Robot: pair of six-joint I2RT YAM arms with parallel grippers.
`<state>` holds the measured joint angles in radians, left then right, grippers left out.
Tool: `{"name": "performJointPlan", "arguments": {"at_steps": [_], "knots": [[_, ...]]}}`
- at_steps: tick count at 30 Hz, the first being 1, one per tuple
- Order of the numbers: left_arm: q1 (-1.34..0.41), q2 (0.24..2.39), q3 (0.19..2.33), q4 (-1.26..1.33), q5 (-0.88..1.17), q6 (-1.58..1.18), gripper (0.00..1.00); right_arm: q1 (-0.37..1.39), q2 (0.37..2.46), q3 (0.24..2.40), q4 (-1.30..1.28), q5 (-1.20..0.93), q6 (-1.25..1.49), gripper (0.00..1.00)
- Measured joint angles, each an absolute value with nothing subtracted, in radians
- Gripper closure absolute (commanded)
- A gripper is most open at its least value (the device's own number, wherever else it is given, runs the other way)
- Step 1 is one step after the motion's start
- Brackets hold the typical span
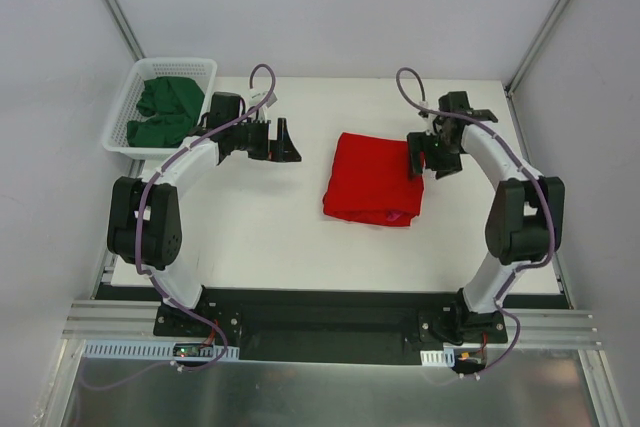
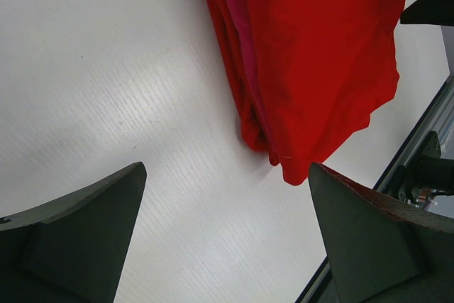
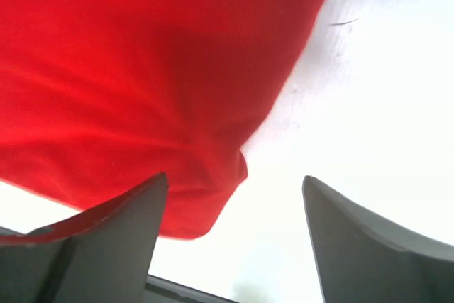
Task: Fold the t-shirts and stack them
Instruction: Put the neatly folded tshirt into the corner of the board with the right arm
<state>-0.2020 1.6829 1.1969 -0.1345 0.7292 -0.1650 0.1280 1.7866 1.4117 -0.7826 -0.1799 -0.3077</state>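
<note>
As the table [image 1: 250, 237] carries the basket [image 1: 118, 115] far-left with bunched green t-shirts [image 1: 168, 112] | red t-shirt [image 1: 370, 179] folded centre-right over magenta t-shirt [image 2: 241, 19] | cloth likely light, limp: pinch a bunched edge | left gripper [image 2: 227, 168] fully spread, empty | right gripper [image 3: 234, 177] jaws apart at red's right edge, nothing held
</note>
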Motion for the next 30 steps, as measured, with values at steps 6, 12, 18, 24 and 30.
{"name": "performJointPlan", "arguments": {"at_steps": [6, 12, 18, 24, 30], "knots": [[-0.202, 1.683, 1.197, -0.134, 0.730, -0.165, 0.01, 0.139, 1.654, 1.481, -0.797, -0.172, -0.307, 0.05], [-0.202, 1.681, 1.197, -0.134, 0.729, -0.164, 0.01, 0.212, 1.629, 1.546, -0.756, -0.239, -0.320, 0.03], [-0.191, 1.638, 1.193, -0.139, 0.712, -0.129, 0.01, 0.339, 1.777, 1.639, -0.756, -0.232, -0.360, 0.04], [-0.014, 1.584, 1.189, -0.137, 0.776, -0.158, 0.01, 0.474, 1.885, 1.649, -0.778, -0.054, -0.415, 0.04], [0.200, 1.524, 1.143, -0.162, 0.759, -0.116, 0.00, 0.523, 1.886, 1.656, -0.802, 0.040, -0.437, 0.04]]}}
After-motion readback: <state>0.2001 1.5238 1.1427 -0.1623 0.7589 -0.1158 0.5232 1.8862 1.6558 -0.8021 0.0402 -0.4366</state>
